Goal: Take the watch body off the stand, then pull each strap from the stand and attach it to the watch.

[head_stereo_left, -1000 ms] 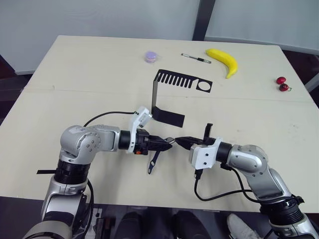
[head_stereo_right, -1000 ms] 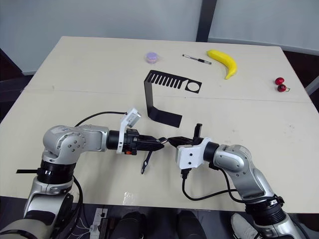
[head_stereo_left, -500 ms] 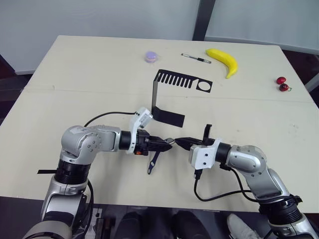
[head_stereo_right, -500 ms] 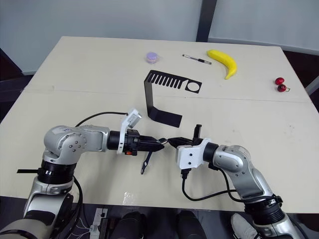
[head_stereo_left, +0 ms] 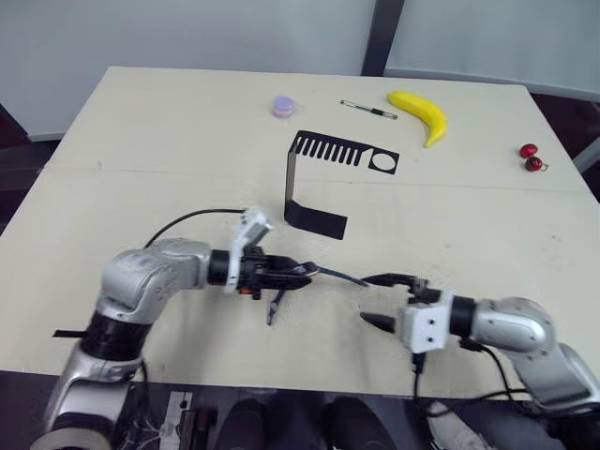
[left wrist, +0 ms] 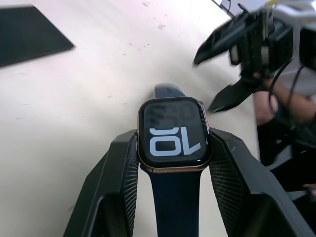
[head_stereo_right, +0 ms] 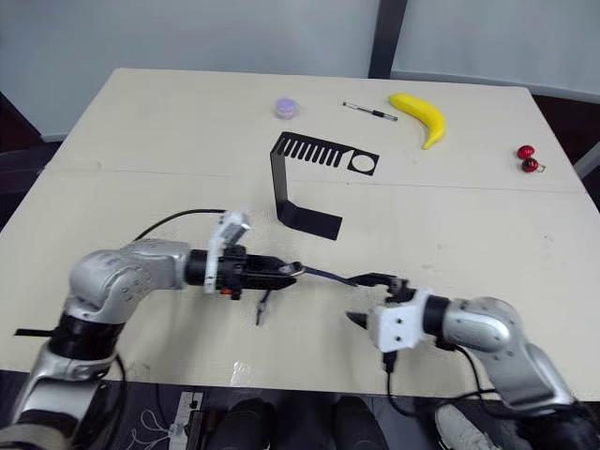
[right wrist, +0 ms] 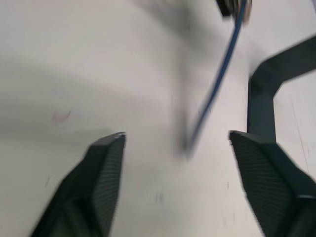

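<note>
My left gripper (left wrist: 174,140) is shut on the watch body (left wrist: 174,129), a square case with a lit dark screen. One dark blue strap (head_stereo_left: 339,276) runs from the case toward my right gripper. The other strap (head_stereo_left: 274,307) hangs from the case down to the table. My right gripper (head_stereo_left: 383,300) stands open just past the free end of the first strap, with nothing between its fingers (right wrist: 105,165). The black stand (head_stereo_left: 298,187) sits bare on the table behind both grippers.
At the far side of the table lie a banana (head_stereo_left: 421,113), a thin pen (head_stereo_left: 367,110) and a small purple object (head_stereo_left: 283,105). Two red cherries (head_stereo_left: 532,157) rest at the far right. A black cable trails from each wrist.
My right gripper has opened, let go of the strap and drawn back to the right toward the near edge. The left gripper still holds the watch and has shifted slightly left.
</note>
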`<action>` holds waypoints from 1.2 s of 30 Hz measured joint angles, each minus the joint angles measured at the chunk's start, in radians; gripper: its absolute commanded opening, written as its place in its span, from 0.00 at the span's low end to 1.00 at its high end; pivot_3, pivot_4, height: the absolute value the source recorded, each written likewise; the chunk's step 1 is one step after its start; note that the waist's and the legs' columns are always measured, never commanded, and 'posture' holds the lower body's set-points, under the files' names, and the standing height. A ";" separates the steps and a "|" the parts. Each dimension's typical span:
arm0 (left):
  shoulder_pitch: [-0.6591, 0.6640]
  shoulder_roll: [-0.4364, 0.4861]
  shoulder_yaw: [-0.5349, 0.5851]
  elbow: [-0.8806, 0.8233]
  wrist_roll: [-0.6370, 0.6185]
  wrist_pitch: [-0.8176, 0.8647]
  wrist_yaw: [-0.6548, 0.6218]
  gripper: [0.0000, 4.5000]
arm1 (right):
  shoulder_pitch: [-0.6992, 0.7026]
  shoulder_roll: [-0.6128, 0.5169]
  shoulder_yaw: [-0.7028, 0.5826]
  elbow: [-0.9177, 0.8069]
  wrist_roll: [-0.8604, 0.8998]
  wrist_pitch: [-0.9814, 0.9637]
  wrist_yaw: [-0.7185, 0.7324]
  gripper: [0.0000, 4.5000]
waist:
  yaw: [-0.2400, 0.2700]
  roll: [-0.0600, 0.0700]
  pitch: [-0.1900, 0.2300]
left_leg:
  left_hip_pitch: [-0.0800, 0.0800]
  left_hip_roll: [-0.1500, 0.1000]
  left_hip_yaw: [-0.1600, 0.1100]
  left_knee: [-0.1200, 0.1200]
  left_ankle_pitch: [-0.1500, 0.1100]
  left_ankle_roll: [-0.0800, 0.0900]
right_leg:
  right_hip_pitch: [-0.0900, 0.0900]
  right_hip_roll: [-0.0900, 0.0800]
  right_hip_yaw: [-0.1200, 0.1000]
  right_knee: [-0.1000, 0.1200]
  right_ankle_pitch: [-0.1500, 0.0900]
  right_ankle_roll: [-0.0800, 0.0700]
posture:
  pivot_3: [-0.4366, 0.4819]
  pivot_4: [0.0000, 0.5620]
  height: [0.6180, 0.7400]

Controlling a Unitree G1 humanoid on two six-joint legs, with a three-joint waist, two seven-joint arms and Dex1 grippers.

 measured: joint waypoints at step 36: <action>-0.084 -0.183 -0.298 0.278 0.546 -0.665 -0.137 0.35 | 0.358 0.010 -0.382 -0.183 0.731 0.302 0.147 0.99 | 0.010 0.000 0.000 | 0.002 0.000 0.000 0.000 0.000 0.001 | 0.002 0.002 0.001 -0.002 0.000 0.000 | 0.48 0.27 1.00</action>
